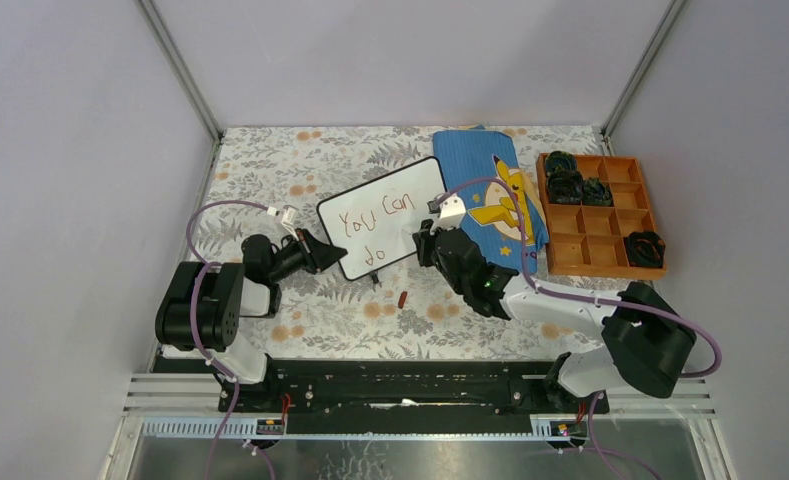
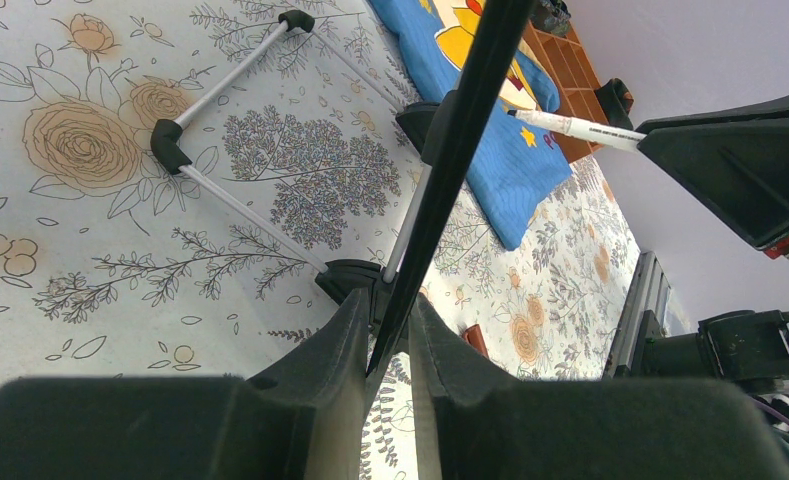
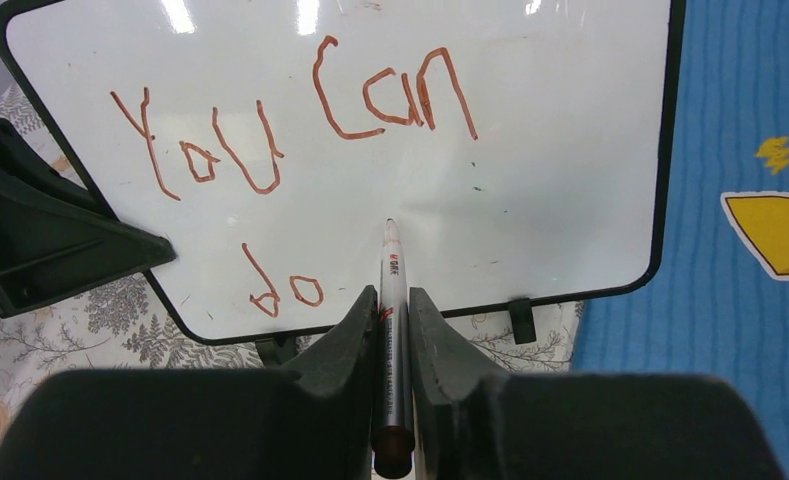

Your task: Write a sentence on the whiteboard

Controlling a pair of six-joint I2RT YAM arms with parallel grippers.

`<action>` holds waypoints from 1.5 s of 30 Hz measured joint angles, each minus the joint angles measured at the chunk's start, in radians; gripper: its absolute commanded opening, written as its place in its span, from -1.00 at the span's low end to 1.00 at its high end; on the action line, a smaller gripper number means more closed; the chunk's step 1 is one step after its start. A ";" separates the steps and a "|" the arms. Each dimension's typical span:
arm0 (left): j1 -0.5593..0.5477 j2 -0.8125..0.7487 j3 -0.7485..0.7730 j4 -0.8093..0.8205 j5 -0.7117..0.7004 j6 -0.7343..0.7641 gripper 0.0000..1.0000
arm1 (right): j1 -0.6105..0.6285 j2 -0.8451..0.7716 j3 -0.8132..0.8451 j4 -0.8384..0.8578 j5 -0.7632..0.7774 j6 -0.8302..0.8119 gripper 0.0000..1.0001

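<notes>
The whiteboard point(image 1: 385, 215) stands tilted on the floral table, its face toward the right arm. Red-brown writing on it reads "You Can" point(image 3: 290, 120) above "do" point(image 3: 282, 285). My left gripper point(image 1: 325, 255) is shut on the whiteboard's left edge; in the left wrist view that black rim point(image 2: 450, 160) runs up from between the fingers point(image 2: 385, 335). My right gripper point(image 1: 428, 243) is shut on a white marker point(image 3: 390, 300), whose tip point(image 3: 389, 222) touches or nearly touches the board right of "do". The marker also shows in the left wrist view point(image 2: 570, 127).
A small red-brown marker cap point(image 1: 402, 298) lies on the table in front of the board. A blue cloth with a yellow cartoon figure point(image 1: 490, 195) lies right of the board. A wooden compartment tray point(image 1: 600, 215) with black items stands at the far right.
</notes>
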 measured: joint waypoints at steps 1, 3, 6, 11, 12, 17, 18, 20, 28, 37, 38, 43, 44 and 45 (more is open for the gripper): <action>0.000 0.000 0.000 0.000 0.000 0.000 -0.49 | 0.000 0.006 0.000 0.013 -0.005 -0.003 -1.00; 0.000 0.000 0.000 0.000 0.000 0.000 -0.49 | 0.000 0.013 0.000 0.022 -0.015 -0.007 -1.00; 0.000 0.000 0.000 0.000 0.000 0.000 -0.49 | 0.000 0.027 0.000 0.032 -0.027 -0.013 -1.00; 0.000 0.002 0.002 -0.001 0.002 0.000 -0.49 | 0.000 0.048 0.000 0.035 -0.048 -0.019 -1.00; 0.000 0.002 0.003 -0.003 0.004 0.000 -0.49 | 0.000 0.051 0.000 0.035 -0.048 -0.019 -1.00; 0.000 0.004 0.005 -0.004 0.006 0.000 -0.49 | 0.000 0.063 0.001 0.036 -0.048 -0.022 -1.00; 0.000 0.004 0.005 -0.004 0.006 0.000 -0.49 | 0.000 0.066 0.002 0.037 -0.048 -0.022 -1.00; 0.000 0.004 0.005 -0.004 0.006 0.000 -0.49 | 0.000 0.070 0.002 0.037 -0.048 -0.022 -1.00; 0.000 0.005 0.007 -0.006 0.007 0.000 -0.49 | 0.000 0.085 0.015 0.035 -0.046 -0.022 -1.00; 0.000 0.005 0.009 -0.010 0.009 0.000 -0.49 | 0.000 0.085 0.016 0.022 -0.046 -0.016 -1.00; 0.000 0.005 0.009 -0.010 0.009 0.000 -0.49 | 0.000 0.085 0.016 0.016 -0.046 -0.013 -1.00; 0.000 0.006 0.009 -0.011 0.009 0.000 -0.49 | 0.000 0.085 0.016 0.001 -0.046 -0.001 -1.00; 0.000 0.006 0.009 -0.011 0.010 0.000 -0.49 | 0.000 0.085 0.016 -0.005 -0.046 0.002 -1.00; 0.000 0.006 0.009 -0.011 0.009 0.000 -0.49 | 0.000 0.085 0.016 -0.009 -0.046 0.003 -1.00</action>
